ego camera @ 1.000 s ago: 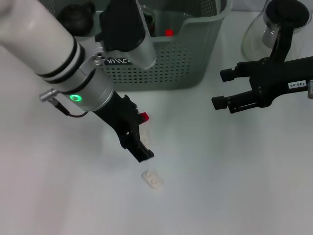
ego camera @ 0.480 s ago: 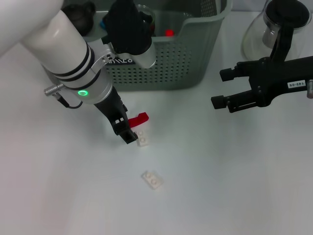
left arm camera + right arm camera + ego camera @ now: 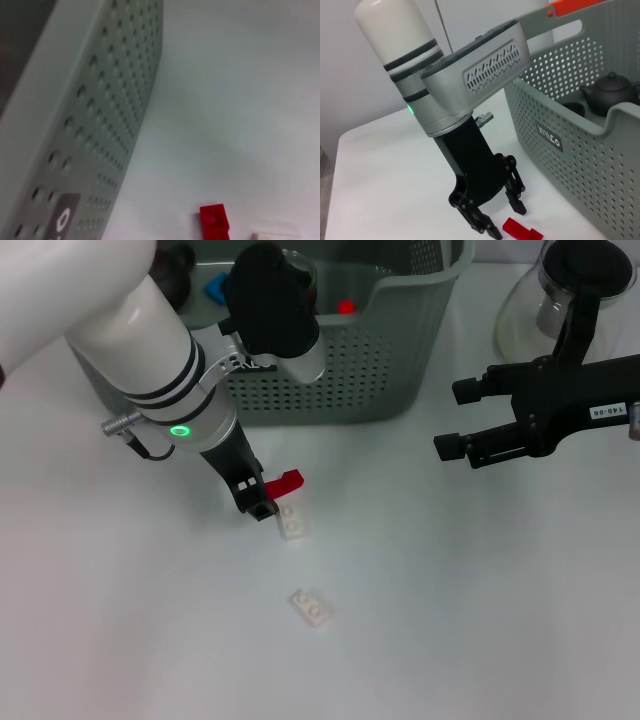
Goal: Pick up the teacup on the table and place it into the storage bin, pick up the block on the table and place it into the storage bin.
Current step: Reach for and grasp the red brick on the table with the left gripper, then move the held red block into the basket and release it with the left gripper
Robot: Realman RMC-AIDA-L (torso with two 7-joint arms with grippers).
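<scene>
The grey-green storage bin (image 3: 400, 350) stands at the back of the white table; its perforated wall (image 3: 100, 125) fills the left part of the left wrist view. A red block (image 3: 285, 481) lies on the table in front of it, with a white block (image 3: 292, 523) right beside it. My left gripper (image 3: 262, 508) hangs low and open just left of the red block, not touching it; the right wrist view shows its spread fingers (image 3: 517, 200) over the red block (image 3: 520, 230). What looks like a dark teacup (image 3: 572, 107) sits inside the bin. My right gripper (image 3: 452, 420) is parked open at the right.
A second white block (image 3: 313, 606) lies nearer the table's front. A glass teapot (image 3: 560, 300) stands at the back right behind my right arm. A dark teapot (image 3: 612, 95) and small coloured pieces lie in the bin.
My left gripper has pulled back from the table's front toward the bin, uncovering the red block and the white block beside it. The right arm has not moved.
</scene>
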